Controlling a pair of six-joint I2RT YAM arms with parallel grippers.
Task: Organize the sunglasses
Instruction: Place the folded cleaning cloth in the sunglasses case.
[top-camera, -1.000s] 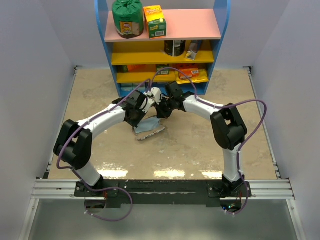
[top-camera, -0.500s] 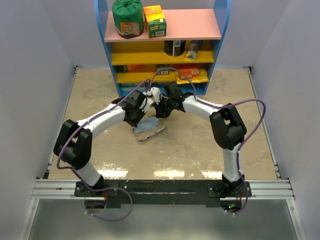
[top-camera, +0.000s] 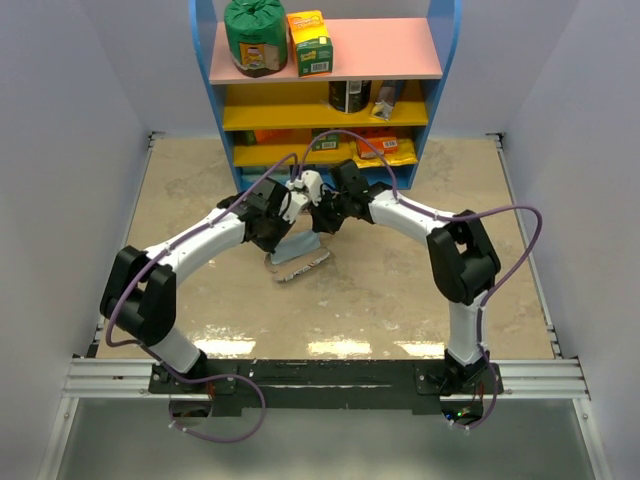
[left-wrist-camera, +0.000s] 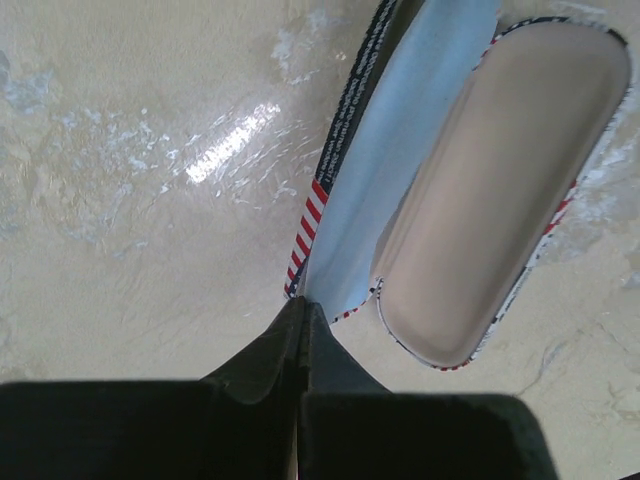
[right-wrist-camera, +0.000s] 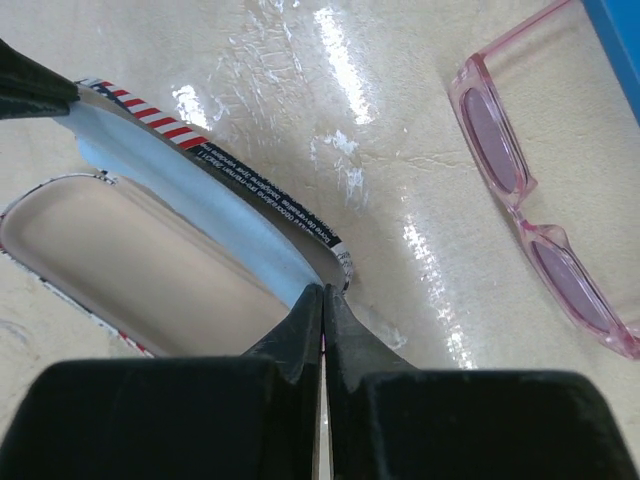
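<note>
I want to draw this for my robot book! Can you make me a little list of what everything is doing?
left gripper: shut, pinching one end of a light blue cloth
right gripper: shut, pinching the other end of the light blue cloth
case: open on the table, beige inside, nothing in it
case lid look: beige inside, flag-stripe edge with lettering
sunglasses: pink, lying on the table beside the case, nobody touching them
job left: sunglasses not yet in the case

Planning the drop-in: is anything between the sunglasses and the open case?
Only bare table separates them, but the light blue cloth pinched by the left gripper and right gripper sits on the side facing the sunglasses.
</note>
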